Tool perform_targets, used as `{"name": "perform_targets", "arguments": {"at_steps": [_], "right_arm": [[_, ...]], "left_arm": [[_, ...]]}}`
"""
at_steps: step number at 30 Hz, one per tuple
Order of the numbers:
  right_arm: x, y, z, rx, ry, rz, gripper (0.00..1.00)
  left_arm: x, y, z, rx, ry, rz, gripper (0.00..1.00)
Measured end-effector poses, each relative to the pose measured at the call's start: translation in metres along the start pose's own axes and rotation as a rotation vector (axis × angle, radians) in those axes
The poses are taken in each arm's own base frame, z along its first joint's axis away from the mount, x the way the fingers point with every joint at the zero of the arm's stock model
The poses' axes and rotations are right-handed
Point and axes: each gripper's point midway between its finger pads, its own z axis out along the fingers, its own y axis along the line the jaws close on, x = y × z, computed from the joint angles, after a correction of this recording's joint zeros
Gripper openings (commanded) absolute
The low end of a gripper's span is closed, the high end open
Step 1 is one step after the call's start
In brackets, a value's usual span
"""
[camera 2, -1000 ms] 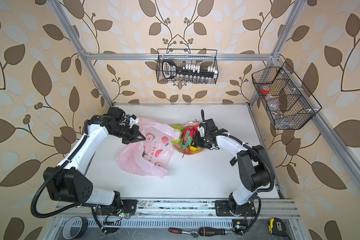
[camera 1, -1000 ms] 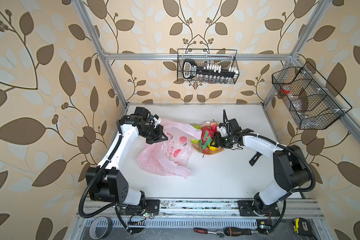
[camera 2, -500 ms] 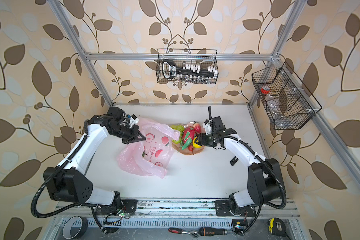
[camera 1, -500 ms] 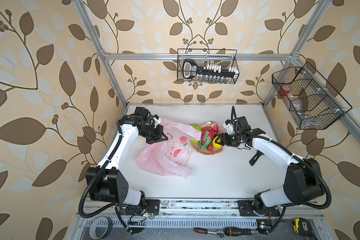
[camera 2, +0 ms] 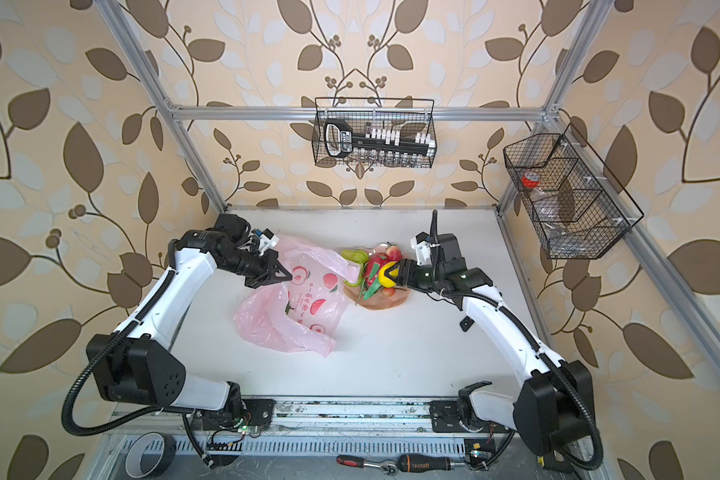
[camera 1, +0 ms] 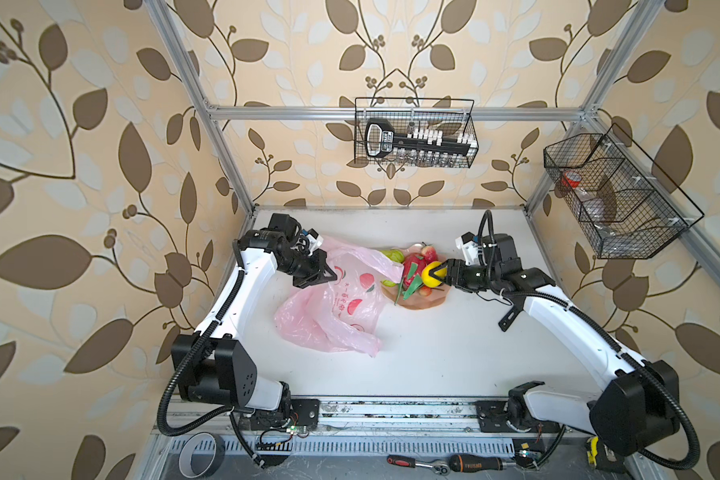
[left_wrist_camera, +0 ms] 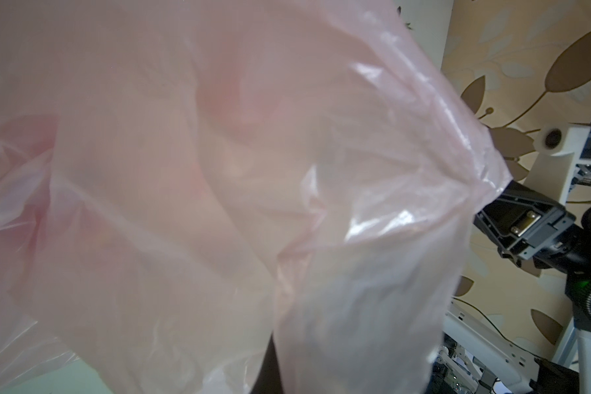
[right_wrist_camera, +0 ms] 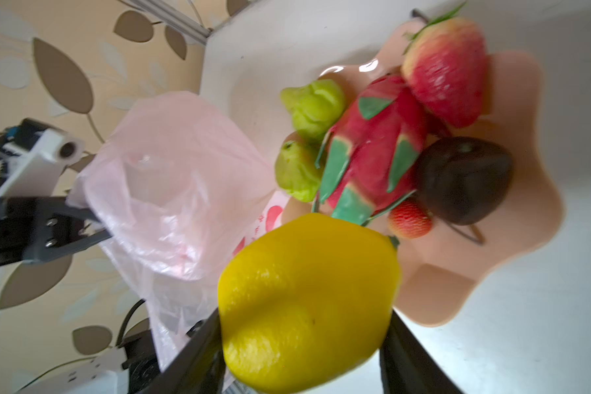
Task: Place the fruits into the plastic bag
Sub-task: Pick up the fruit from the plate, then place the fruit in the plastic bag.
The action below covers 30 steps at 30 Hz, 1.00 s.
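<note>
Yellow lemon [right_wrist_camera: 309, 300] is clamped between the right gripper [camera 1: 433, 275] jaws above the peach dish [right_wrist_camera: 512, 238]. Left gripper [camera 1: 329, 276] is clenched on the plastic bag [camera 1: 333, 307] rim, holding it up. No fruit is visibly bagged; dragon fruit [right_wrist_camera: 372, 153], pears and others remain on the dish.

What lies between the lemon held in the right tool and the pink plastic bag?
In both top views, the dragon fruit lies between the lemon and the plastic bag.
</note>
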Motion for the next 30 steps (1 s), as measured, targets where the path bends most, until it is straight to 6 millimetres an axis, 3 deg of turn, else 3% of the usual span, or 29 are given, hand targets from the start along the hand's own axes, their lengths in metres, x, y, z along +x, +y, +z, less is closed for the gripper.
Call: {"name": "perform_targets", "arguments": {"at_steps": [4,7,10,15,19,24,30], "right_arm": [[0.050,0.029,0.018,-0.135,0.062,0.094,0.31],[0.085,0.039,0.034,-0.190,0.121,0.178,0.31],[0.103,0.048,0.045,-0.223,0.150,0.244,0.30],[0.105,0.069,0.060,-0.292,0.152,0.306,0.30],[0.106,0.072,0.074,-0.309,0.155,0.348,0.28],[0.102,0.075,0.104,-0.305,0.165,0.400,0.28],[0.095,0.101,0.147,-0.353,0.191,0.421,0.27]], "left_arm": [[0.000,0.000,0.000,0.003,0.001,-0.001,0.00],[0.000,-0.001,0.000,0.003,0.001,-0.001,0.00],[0.000,-0.001,0.000,0.004,0.001,-0.001,0.00],[0.000,-0.001,0.000,0.005,0.001,0.000,0.00],[0.001,-0.002,0.000,0.013,0.005,-0.001,0.00],[0.005,-0.006,0.000,0.036,0.022,-0.010,0.00],[0.008,-0.014,0.000,0.087,0.035,-0.015,0.00]]}}
